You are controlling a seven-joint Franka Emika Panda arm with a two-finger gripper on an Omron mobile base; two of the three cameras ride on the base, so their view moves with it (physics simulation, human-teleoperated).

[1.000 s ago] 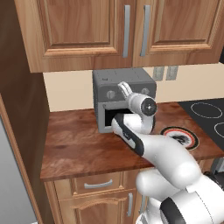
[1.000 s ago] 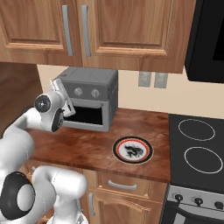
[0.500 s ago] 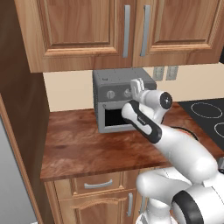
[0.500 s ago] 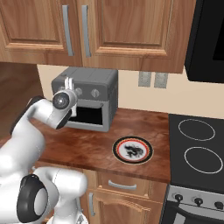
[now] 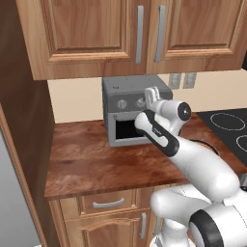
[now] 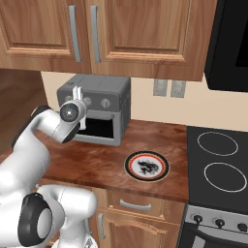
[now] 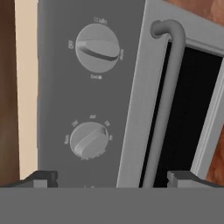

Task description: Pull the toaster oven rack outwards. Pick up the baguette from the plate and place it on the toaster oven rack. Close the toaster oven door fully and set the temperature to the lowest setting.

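The boxy grey metal toaster oven [image 6: 96, 114] stands at the back of the brown wooden counter [image 5: 101, 161], its grey door with the black glass window [image 7: 183, 113] shut upright. The round plate with the dark and orange-red rim [image 6: 147, 165] lies right of the oven, near the counter's front, and carries no loaf; the baguette and the wire rack are presumably behind the closed door. The white arm's two-finger gripper [image 7: 113, 178] hovers just before the knob panel, its finger tips [image 7: 41, 177] spread wide apart and clasping nothing.

The main risk is picking the wrong dial: two round grey knobs [image 7: 97, 47] sit close together, and the wide-open jaws could straddle or bump the thin bar handle [image 7: 168, 87] beside them. A poor squeeze could also slip off the knob.

The hand view gives the knob labels and pointer angles, though the lettering is too blurred to read. The right base view shows the bare plate and the black stovetop [image 6: 220, 162].
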